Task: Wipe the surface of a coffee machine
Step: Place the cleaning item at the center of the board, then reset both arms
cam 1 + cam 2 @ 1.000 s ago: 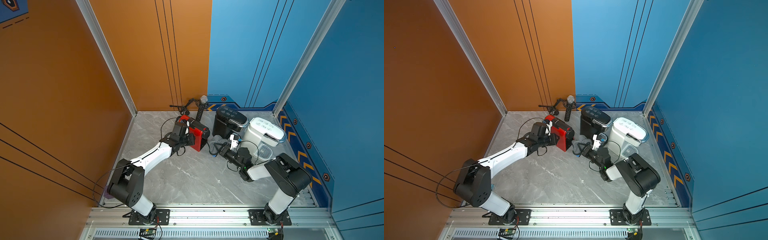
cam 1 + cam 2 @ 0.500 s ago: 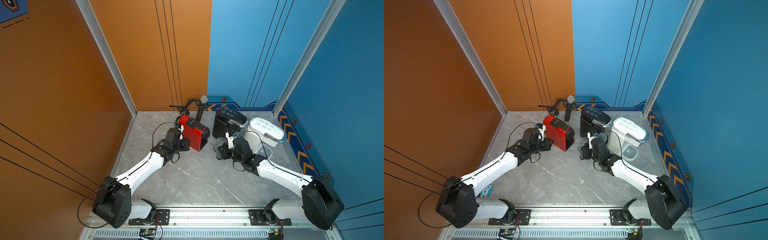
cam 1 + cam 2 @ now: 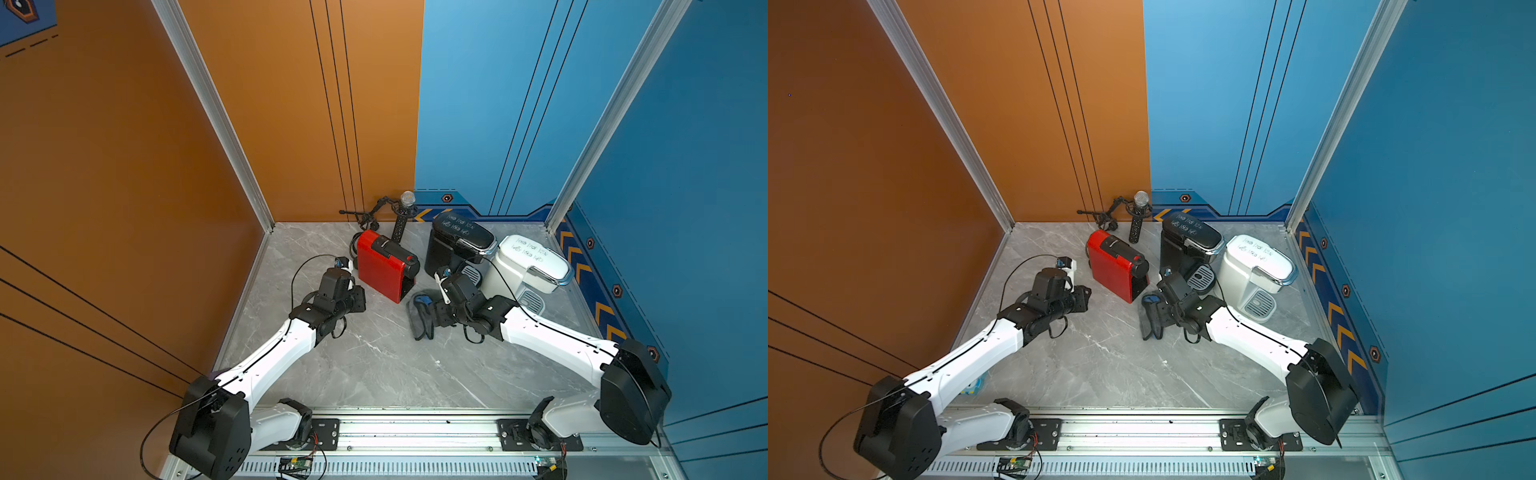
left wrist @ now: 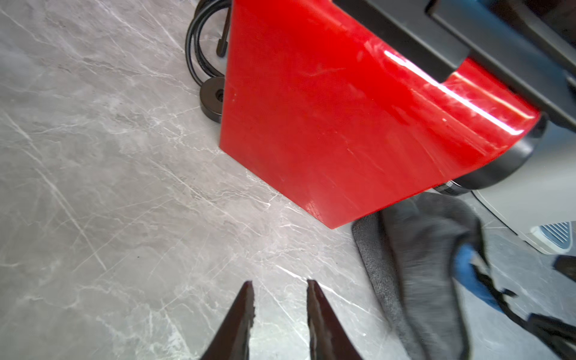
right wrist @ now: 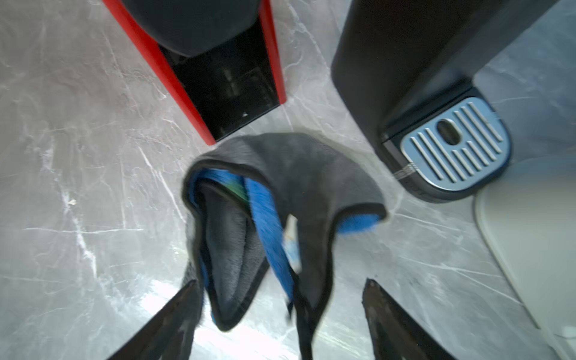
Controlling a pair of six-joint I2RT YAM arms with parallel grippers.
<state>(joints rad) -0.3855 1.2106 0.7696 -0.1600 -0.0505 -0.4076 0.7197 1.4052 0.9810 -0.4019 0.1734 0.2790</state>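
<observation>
Three coffee machines stand at the back of the grey marble table: a red one (image 3: 384,266) (image 3: 1117,266) (image 4: 343,124), a black one (image 3: 453,245) (image 5: 405,62), and a white one (image 3: 528,266). The black and white lids carry scribbled marks. A grey and blue cloth (image 3: 419,316) (image 3: 1150,316) (image 5: 296,174) is falling, crumpled, in front of the red and black machines. My right gripper (image 3: 434,311) (image 5: 280,282) is wide open, its fingers on either side of the cloth's near end. My left gripper (image 3: 362,299) (image 4: 279,282) is just left of the red machine, slightly open and empty.
A microphone on a black stand (image 3: 405,208) and a coiled cable (image 4: 202,46) sit behind the red machine. Metal drip trays (image 5: 455,143) jut out in front of the black and white machines. Orange and blue walls close in the table on three sides.
The right gripper has opened and let go of the cloth, which is still falling to the table. The left gripper has drawn back from the red machine's side.
</observation>
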